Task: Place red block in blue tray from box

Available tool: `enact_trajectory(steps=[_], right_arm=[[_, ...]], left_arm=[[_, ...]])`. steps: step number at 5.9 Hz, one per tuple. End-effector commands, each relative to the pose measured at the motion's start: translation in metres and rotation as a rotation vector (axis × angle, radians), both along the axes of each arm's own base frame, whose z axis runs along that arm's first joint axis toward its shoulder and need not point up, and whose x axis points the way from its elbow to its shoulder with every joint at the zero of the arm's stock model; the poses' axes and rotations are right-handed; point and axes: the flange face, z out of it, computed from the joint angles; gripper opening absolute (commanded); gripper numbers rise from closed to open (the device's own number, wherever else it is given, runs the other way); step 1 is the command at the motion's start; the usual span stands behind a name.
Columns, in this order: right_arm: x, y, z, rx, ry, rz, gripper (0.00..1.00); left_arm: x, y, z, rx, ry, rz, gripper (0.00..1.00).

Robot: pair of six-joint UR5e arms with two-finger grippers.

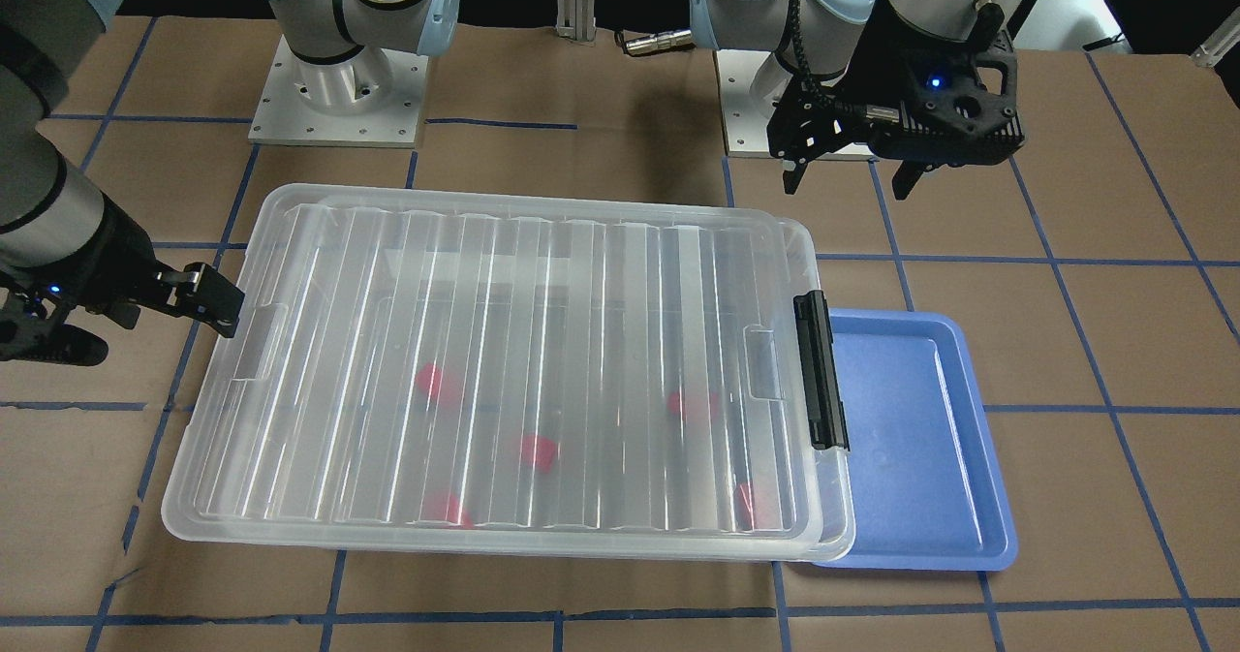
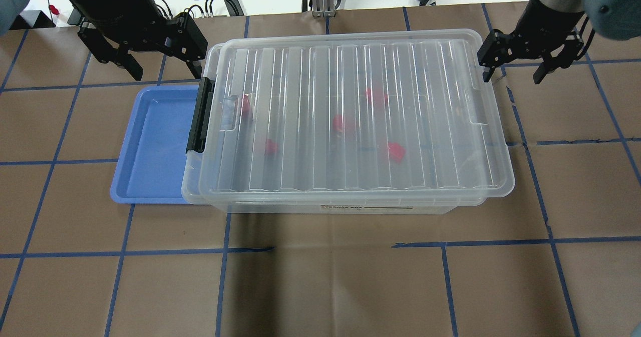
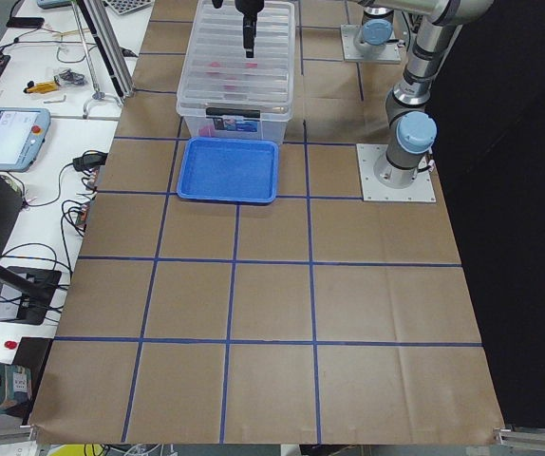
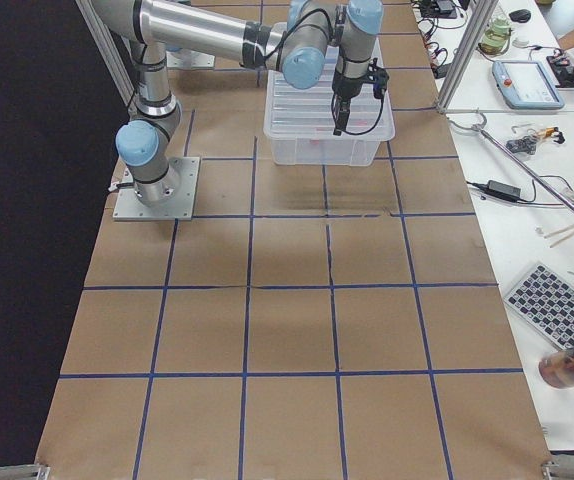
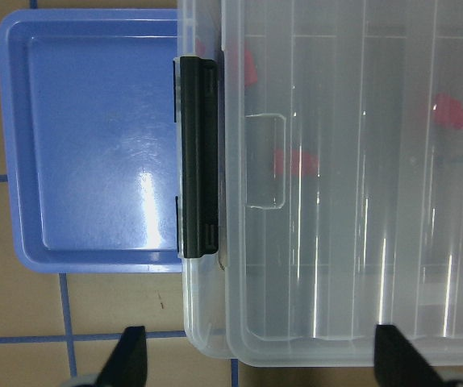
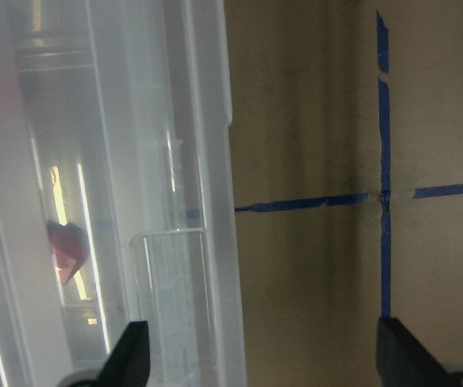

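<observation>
Plainly, we judge the task barely begun: the box (image 2: 350, 208) lies between our two grippers with its lid (image 2: 310, 166) on, and the blue tray (image 2: 155, 141), just beneath the left gripper (image 2: 163, 69) and hard against the box's near end, holds nothing. The left gripper and the right gripper (image 2: 513, 74) both hang spread and empty, one at each short end of the box. What bars us is the lid, with its black latch (image 2: 199, 114) on the left gripper's side, since every red block (image 2: 395, 151) lies beneath it, out of either gripper's reach.
</observation>
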Motion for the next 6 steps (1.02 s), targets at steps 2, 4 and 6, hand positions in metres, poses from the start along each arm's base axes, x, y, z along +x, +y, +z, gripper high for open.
enact_trajectory(steps=[2, 4, 6], right_arm=[[-0.003, 0.015, -0.041, 0.022, 0.031, 0.013, 1.00], [-0.002, 0.019, -0.041, 0.040, 0.027, 0.016, 1.00], [-0.027, 0.018, -0.041, 0.038, 0.025, 0.042, 1.00]], left_arm=[[0.000, 0.000, 0.000, 0.000, 0.000, 0.000, 0.98], [0.000, 0.000, 0.000, 0.000, 0.000, 0.000, 0.98], [0.000, 0.001, 0.001, -0.001, 0.002, 0.000, 0.98]])
